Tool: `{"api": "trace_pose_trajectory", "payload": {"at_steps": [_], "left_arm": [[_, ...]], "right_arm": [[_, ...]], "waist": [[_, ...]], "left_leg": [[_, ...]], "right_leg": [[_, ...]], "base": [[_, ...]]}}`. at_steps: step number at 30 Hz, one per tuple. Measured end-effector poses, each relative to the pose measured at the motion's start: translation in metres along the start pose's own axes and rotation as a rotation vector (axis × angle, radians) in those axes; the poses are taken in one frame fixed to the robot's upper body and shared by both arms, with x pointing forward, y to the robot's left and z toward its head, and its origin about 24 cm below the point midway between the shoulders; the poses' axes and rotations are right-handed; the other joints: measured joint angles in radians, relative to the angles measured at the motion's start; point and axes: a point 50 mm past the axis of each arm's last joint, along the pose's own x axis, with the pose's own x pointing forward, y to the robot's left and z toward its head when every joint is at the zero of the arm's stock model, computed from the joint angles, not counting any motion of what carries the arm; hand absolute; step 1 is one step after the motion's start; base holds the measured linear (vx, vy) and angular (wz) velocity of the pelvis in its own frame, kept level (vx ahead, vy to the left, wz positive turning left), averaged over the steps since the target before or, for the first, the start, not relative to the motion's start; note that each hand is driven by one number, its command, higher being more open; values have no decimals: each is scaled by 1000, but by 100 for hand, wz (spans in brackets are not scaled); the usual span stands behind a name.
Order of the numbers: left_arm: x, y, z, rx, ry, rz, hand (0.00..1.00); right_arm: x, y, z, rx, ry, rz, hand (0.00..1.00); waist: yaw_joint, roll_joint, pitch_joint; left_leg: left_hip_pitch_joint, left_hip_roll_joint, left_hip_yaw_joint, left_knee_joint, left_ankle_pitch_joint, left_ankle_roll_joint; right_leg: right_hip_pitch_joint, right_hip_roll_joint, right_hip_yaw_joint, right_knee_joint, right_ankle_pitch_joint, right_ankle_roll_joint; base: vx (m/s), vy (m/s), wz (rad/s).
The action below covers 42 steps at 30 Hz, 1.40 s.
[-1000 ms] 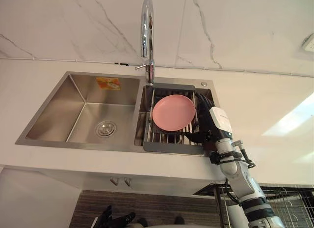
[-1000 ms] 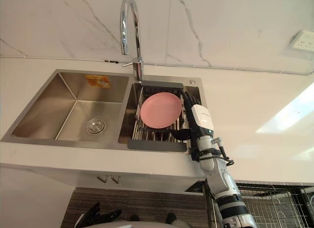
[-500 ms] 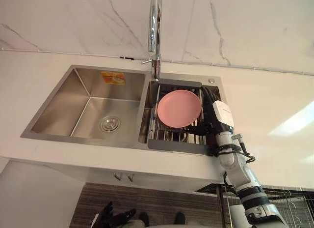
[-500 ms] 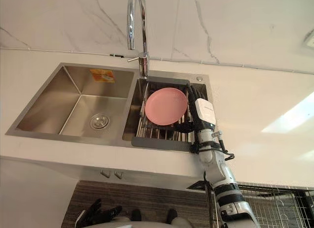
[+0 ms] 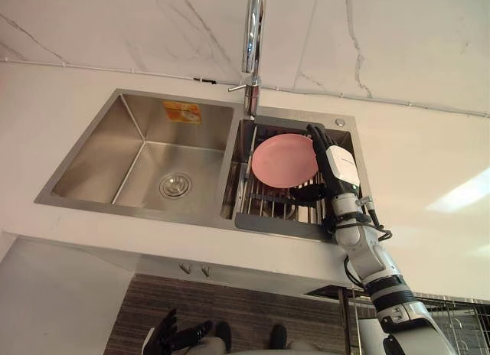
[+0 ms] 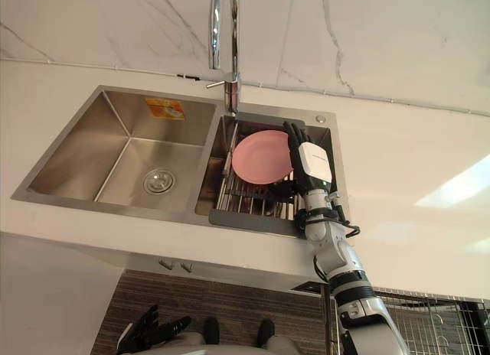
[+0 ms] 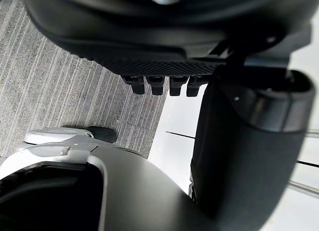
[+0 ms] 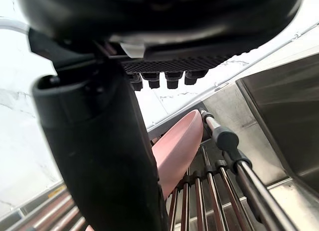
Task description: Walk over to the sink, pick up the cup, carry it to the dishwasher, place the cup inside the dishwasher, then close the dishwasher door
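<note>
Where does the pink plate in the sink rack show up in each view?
Left eye view: pink plate right of centre, beside the right hand.
Right eye view: pink plate near centre.
Right wrist view: pink plate edge-on, at centre.
Left wrist view: faces the floor.
Shared landmark: the dish rack.

We find the right hand above the right side of the rack. Just to its left a tilted pink plate rests in the rack, and the faucet rises beyond. Further left the basin lies open, and to the rack's right is bare counter.
</note>
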Motion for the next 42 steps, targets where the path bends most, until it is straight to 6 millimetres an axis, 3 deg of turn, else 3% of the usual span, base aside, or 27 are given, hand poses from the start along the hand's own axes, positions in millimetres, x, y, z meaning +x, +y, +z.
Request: {"api": "trace_pose_trajectory", "payload": {"at_steps": [14,20,21,29,42], "left_arm": [[4,1,11,9,-34,-18,100],[4,3,12,2,-38,-18,100],[4,3,12,1,-39,-18,100],[4,3,14,-4,-47,-29,100],[5,3,19,4,-65,-47,100]], "right_arm": [[16,0,-1,-113,19,15,100],[18,-2,0,-186,6,-11,100],[19,-2,1,-198,5,-13,0],[23,-3,7,-282,-27,0,0],[28,-11,14,-247,-71,12,0]], "waist": [[36,-19,18],[32,-26,27],[32,-27,29],[35,-29,37],[36,-39,52]], "left_leg": [[-29,1,-17,5,-2,-9],[-38,1,-16,6,0,-9],[-39,2,-16,6,0,-9],[-41,2,-17,6,-2,-6],[-48,3,-9,2,6,-9]], "right_leg": [[-19,-2,-10,9,0,0],[-30,-1,-8,10,2,1],[-30,-1,-8,10,3,1],[-32,-1,-7,10,6,1],[-43,0,2,10,8,3]], "base": [[-15,-6,3],[0,0,0],[0,0,0],[0,0,0],[3,1,-1]]}}
